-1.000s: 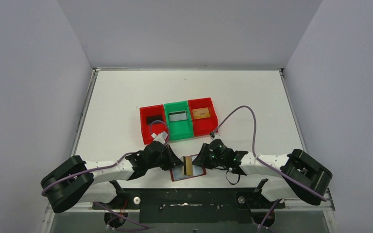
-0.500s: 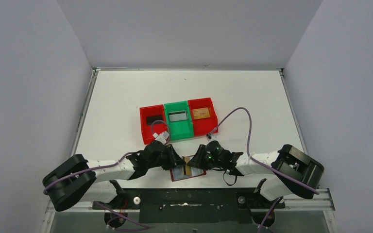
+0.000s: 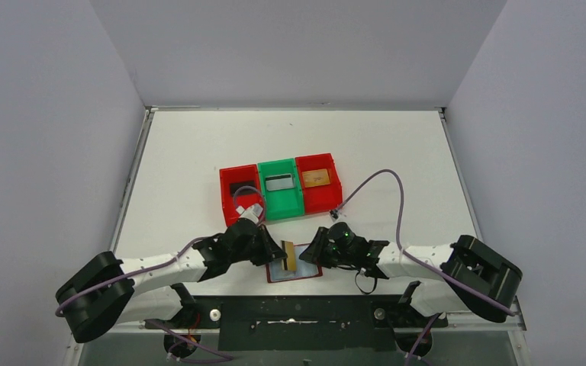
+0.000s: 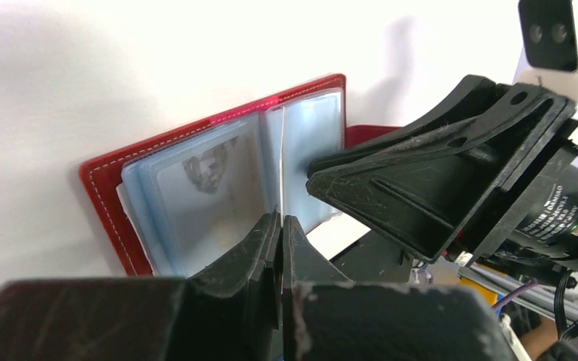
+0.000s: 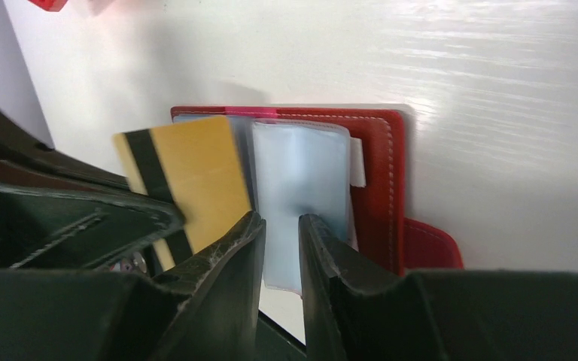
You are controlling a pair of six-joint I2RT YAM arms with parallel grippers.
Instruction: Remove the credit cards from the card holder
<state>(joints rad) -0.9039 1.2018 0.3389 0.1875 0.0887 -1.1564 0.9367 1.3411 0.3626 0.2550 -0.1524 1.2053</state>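
The card holder lies open near the table's front edge, a dark red cover with blue-grey pockets. My left gripper is shut on a gold credit card with a black stripe. It holds the card on edge over the holder's left page. In the left wrist view the card shows only as a thin line rising from the closed fingertips. My right gripper stands over the right page, jaws narrowly apart, with nothing between them.
Three joined bins stand behind the holder: a red one with a black card, a green one with a silver card, and a red one with a gold-tan card. Purple cables trail from both arms. The two grippers nearly touch.
The gold card has shifted slightly left and away from the holder's spine with my left gripper. The right gripper came in towards the holder and has drawn back a little.
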